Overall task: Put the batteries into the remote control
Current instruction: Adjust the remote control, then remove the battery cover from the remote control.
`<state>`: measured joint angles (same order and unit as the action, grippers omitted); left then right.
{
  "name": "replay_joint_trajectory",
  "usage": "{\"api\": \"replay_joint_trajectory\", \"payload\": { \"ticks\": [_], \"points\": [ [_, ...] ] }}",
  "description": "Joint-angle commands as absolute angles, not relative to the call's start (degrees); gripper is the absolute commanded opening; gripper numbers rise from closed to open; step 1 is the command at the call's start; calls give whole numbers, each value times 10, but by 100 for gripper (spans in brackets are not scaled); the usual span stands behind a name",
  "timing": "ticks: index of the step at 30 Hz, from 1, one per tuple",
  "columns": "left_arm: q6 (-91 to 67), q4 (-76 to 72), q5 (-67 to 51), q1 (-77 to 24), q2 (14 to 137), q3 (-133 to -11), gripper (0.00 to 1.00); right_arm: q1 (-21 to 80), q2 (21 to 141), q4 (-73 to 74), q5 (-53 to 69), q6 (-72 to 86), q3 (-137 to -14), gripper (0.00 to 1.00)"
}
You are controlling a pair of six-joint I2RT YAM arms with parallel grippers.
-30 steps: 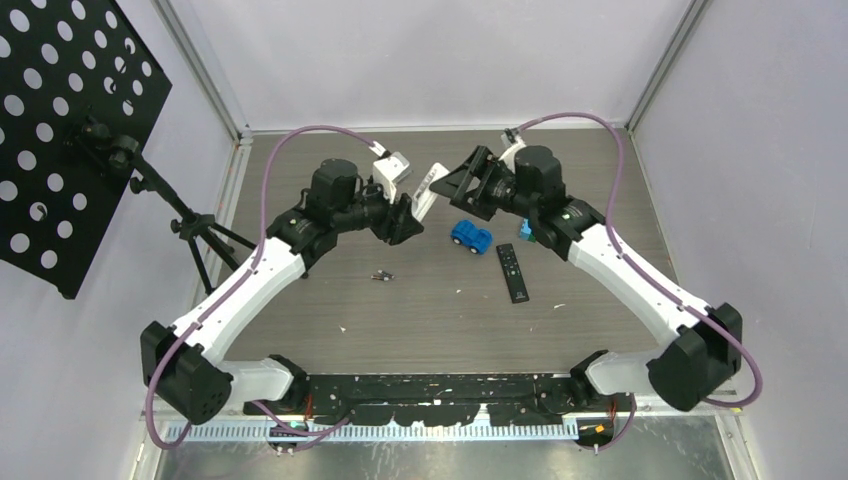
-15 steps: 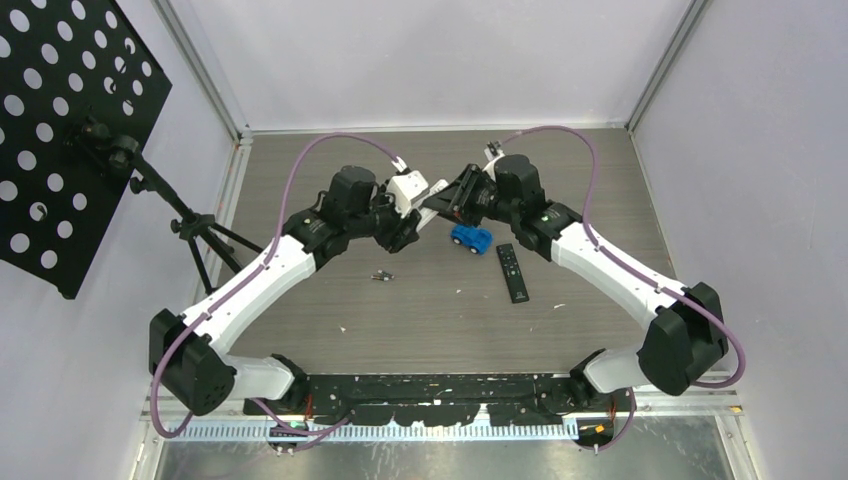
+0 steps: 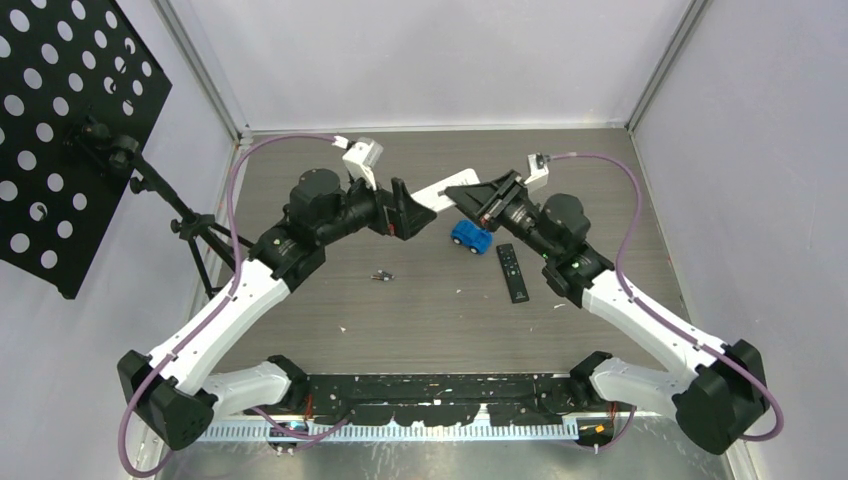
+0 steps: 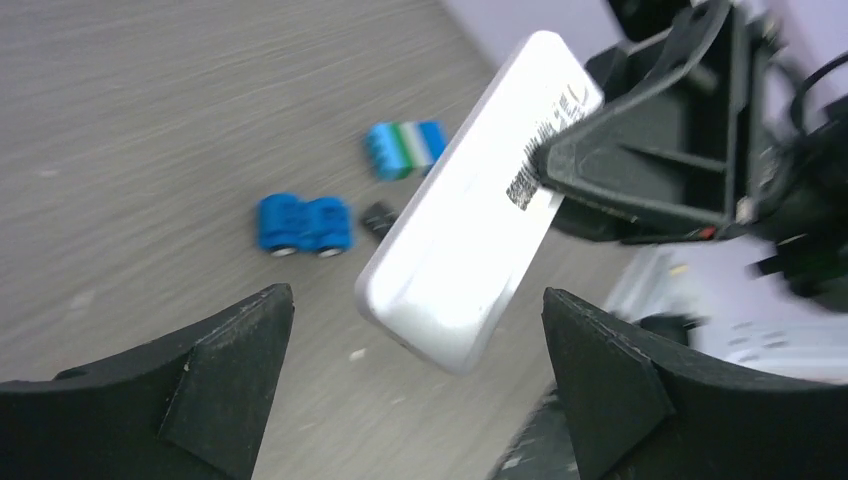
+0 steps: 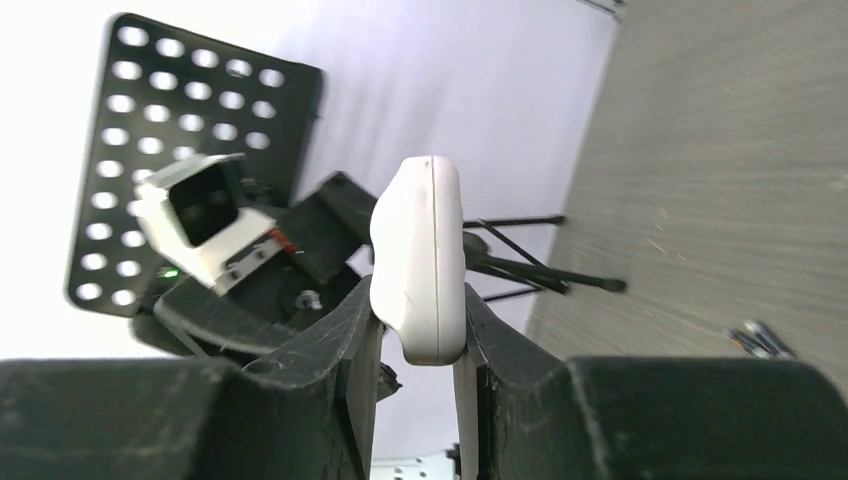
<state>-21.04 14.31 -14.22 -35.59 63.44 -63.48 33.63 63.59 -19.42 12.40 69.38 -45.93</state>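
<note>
White, the remote control [image 4: 470,215] sits clamped in the right gripper [image 5: 418,322]. Facing it, the left gripper [image 4: 415,305] stands wide open.

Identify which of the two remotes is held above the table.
The white remote, gripped by the right hand; the black remote lies flat on the table.

The table [image 3: 400,320] is being lit evenly and softly from above, and only faint shadows are being cast. In the left wrist view the white remote [image 4: 470,230] is being smeared by motion blur (its label unreadable). In the right wrist view the wall [image 5: 480,80] is being washed out, the fingers [image 5: 300,400] being left dark and soft.
</note>
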Motion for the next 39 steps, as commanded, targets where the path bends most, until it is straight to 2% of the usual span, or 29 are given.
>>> {"api": "replay_joint_trajectory", "payload": {
  "ticks": [1,3,6,11,16,18,21,25,26,27,30,31,35,39],
  "points": [
    [-492,-43,-235,-355,643,-613,95,336,591,-337,88,729,-436,16],
    [-572,-122,-267,-355,650,-597,90,336,584,-377,92,746,-422,16],
    [-663,-230,-298,-355,655,-584,76,336,575,-427,98,769,-406,18],
    [-685,-224,-295,-356,643,-597,57,336,569,-474,104,800,-379,19],
    [-682,-227,-295,-356,644,-591,52,336,572,-490,100,806,-372,19],
    [-684,-236,-300,-355,651,-588,47,336,572,-491,101,806,-372,19],
    [-686,-244,-299,-355,659,-583,35,335,575,-491,105,803,-373,19],
    [-672,-260,-297,-356,665,-580,11,335,573,-470,115,789,-375,20],
    [-663,-270,-298,-355,664,-577,3,334,572,-455,120,782,-379,25],
    [-649,-269,-298,-355,663,-577,0,333,571,-435,128,769,-384,33],
    [-583,-189,-288,-356,653,-586,0,329,558,-347,140,724,-391,71],
    [-555,-156,-285,-355,649,-586,0,327,551,-309,140,702,-393,77],
    [-436,-2,-285,-355,652,-589,0,317,517,-118,113,612,-406,80],
    [-380,112,-298,-356,678,-577,0,311,472,31,51,570,-396,73]
  ]
}}
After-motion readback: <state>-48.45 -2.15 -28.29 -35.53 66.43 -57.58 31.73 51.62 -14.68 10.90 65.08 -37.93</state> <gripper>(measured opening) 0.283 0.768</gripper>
